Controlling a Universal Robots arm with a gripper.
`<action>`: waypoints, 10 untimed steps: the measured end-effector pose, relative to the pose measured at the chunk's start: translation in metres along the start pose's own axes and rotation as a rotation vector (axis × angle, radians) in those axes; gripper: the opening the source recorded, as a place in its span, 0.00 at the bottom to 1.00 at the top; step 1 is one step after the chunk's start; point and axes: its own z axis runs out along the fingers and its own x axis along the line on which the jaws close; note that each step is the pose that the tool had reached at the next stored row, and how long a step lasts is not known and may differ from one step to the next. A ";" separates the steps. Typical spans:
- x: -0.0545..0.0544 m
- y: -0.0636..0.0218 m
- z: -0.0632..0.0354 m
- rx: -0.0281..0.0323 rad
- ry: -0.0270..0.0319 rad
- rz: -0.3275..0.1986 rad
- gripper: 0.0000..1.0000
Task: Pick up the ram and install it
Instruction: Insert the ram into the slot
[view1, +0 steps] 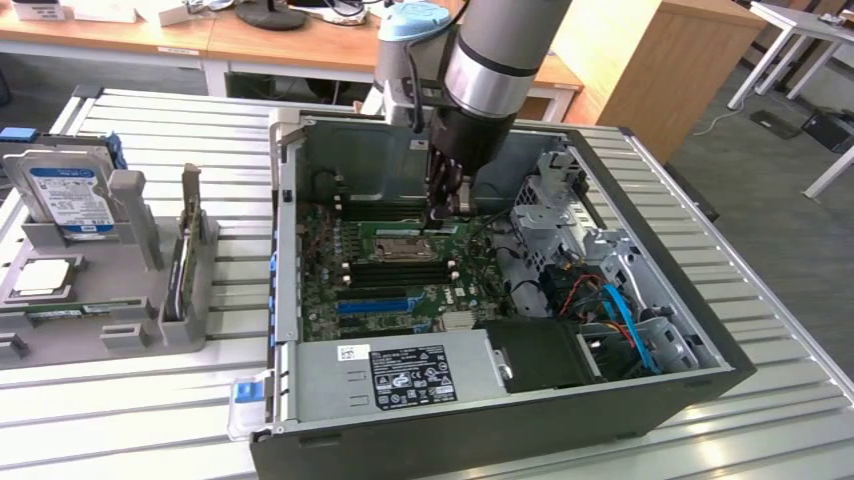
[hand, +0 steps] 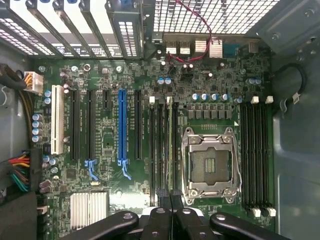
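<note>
Over the board our gripper is clenched, on what we cannot tell; we judge the ram light, brittle: grip its edges.

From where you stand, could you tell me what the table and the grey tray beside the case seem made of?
Table: likely aluminium, pale matte grooved slats. Tray: probably plastic, uniform dull grey with moulded slots.

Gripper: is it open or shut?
Shut: the gripper has its fingers pressed together above the motherboard; anything held between them, cannot tell.
</note>
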 end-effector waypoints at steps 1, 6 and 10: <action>0.001 -0.0001 -0.0001 -0.0001 0.0001 0.000 0.11; 0.008 -0.0002 -0.0005 -0.0001 0.0001 0.000 0.11; 0.008 -0.0003 0.0006 0.0000 -0.0002 0.000 0.11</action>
